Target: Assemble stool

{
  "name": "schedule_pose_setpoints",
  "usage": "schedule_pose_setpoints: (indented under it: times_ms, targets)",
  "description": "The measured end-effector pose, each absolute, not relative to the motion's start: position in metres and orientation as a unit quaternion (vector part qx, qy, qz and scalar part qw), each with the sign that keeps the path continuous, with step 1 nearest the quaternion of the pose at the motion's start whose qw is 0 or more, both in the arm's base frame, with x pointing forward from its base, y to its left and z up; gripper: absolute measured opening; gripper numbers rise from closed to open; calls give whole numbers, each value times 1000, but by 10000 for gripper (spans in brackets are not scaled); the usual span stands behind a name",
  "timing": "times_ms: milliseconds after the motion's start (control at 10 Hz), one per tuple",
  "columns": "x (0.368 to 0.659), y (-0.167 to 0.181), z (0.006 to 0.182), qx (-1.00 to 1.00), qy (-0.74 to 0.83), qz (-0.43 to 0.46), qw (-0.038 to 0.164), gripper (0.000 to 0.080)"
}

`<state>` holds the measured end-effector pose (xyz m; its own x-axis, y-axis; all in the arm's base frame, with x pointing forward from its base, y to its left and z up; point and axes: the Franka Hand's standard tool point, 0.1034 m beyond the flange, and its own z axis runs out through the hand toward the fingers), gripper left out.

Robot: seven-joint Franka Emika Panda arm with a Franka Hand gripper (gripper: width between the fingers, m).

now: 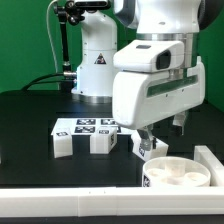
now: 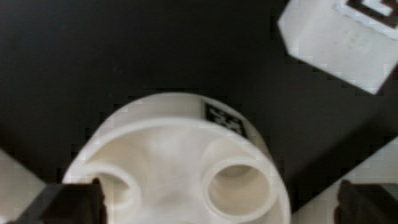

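Observation:
The round white seat disc (image 1: pixel 181 173) lies on the black table at the exterior view's lower right, its recessed holes facing up. In the wrist view the seat disc (image 2: pixel 169 150) fills the space between my fingers, with a tag on its rim. My gripper (image 1: pixel 158 138) hangs just above the disc's far edge and is open: the dark fingers (image 2: pixel 64 205) stand on either side of the disc, with a gap on one side. Three leg blocks stand on the table: one (image 1: pixel 62 141), another (image 1: pixel 101 141), and a third (image 1: pixel 151 148) beside the gripper, also seen in the wrist view (image 2: pixel 338 35).
The marker board (image 1: pixel 85 125) lies flat behind the leg blocks. A long white edge rail (image 1: pixel 100 205) runs along the front and turns up at the exterior view's right (image 1: pixel 211 160), close to the seat disc. The robot base (image 1: pixel 95 60) stands at the back.

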<state>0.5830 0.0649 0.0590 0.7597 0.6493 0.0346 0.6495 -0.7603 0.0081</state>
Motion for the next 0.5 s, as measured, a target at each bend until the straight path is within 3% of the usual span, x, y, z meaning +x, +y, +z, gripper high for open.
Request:
schedule_pose_setpoints:
  times_ms: [500]
  targets:
    - [581, 71, 58, -984, -177, -15, 11, 649]
